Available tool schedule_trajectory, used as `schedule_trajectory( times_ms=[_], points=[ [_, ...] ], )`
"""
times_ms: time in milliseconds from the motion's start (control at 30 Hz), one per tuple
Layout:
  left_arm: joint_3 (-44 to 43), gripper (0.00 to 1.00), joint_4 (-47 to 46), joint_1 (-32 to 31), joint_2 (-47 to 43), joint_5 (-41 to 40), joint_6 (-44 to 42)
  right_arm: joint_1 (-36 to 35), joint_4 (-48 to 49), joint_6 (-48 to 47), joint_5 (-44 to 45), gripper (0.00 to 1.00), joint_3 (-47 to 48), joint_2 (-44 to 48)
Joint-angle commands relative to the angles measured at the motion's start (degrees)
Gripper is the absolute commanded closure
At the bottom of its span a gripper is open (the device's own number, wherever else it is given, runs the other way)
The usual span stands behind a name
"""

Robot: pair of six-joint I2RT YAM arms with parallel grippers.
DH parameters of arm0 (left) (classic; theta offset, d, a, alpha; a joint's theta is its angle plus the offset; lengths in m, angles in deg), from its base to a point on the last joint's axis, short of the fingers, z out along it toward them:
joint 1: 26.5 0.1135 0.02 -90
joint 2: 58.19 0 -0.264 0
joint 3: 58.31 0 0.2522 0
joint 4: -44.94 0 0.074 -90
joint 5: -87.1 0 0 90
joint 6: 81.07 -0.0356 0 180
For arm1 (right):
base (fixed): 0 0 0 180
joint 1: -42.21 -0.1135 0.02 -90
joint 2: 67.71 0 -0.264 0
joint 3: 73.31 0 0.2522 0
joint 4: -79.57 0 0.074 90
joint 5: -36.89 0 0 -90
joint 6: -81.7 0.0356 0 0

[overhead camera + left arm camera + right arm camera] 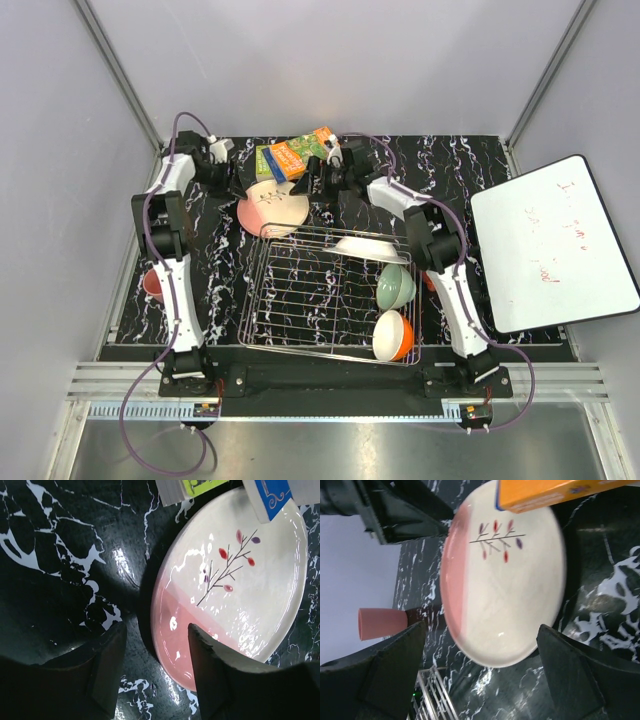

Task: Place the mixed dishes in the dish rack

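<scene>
The pink-and-cream plate (272, 208) lies on the black marble table behind the dish rack (262, 300), its far edge under the books. My left gripper (234, 182) is open at the plate's left side. In the left wrist view (157, 630) one finger is over the plate's pink rim (172, 630) and the other over the table. My right gripper (306, 186) is open wide at the plate's right side, above the plate (505, 590). The rack holds the white plate (368, 247), pale green bowl (396, 287) and orange bowl (393, 335). The pink cup (382, 623) stands at the table's left edge (152, 285).
Colourful books (292, 155) rest on the plate's far edge and show in the left wrist view (272, 495) and the right wrist view (545, 495). A whiteboard (550, 245) lies at the right. An orange-red object (430, 282) peeks from behind the right arm.
</scene>
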Motion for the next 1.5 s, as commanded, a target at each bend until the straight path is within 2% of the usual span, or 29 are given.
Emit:
schedule_trajectory(
  times_ms=[0,100,267,367,533,600,667,733,867,900,1000,1467],
  points=[
    [-2.9,0.49,-2.0,-0.3,0.9,1.6,0.1,-0.6,5.5,-2.3,-0.6,0.0,-3.8,9.4],
    [-2.3,0.53,-2.1,-0.7,1.4,2.7,-0.5,-0.5,4.0,-2.9,-0.4,0.0,-3.6,9.3],
    [-0.3,0.66,-2.2,-1.0,1.3,4.4,-1.5,0.0,2.3,-2.7,-0.4,0.0,-2.4,8.2],
    [0.1,0.68,-2.0,-1.0,1.0,4.4,-2.2,0.7,2.2,-1.9,-0.7,0.0,-1.7,7.8],
    [-0.7,0.62,-1.6,-1.1,1.4,2.8,-2.5,1.3,2.1,-2.2,-0.7,0.0,-1.5,8.2],
    [-2.3,0.58,-0.4,-1.2,2.5,2.3,-2.3,1.4,2.1,-2.1,-0.8,0.0,-1.4,8.2],
    [-4.8,0.48,0.6,-1.3,4.2,1.0,-2.2,1.5,2.0,-2.2,-0.9,0.0,-1.5,8.3],
    [-6.6,0.47,2.4,-1.6,5.9,0.5,-2.4,1.6,2.0,-2.1,-0.8,0.0,-1.6,8.5],
    [-8.8,0.67,5.1,-1.7,6.4,-0.9,-3.8,1.9,2.0,-1.8,-0.8,0.0,-2.3,8.7],
    [-8.7,0.78,5.6,-1.7,6.2,-1.1,-4.5,2.0,2.0,-1.7,-0.7,0.0,-2.4,8.7],
    [-5.7,1.0,6.0,-1.6,3.8,-2.6,-7.2,2.0,2.2,-1.4,-0.8,0.0,-2.3,8.2],
    [4.5,1.0,7.3,0.9,-6.0,-3.6,-15.8,1.9,0.2,-0.4,-3.2,0.0,2.8,0.4]
  ],
)
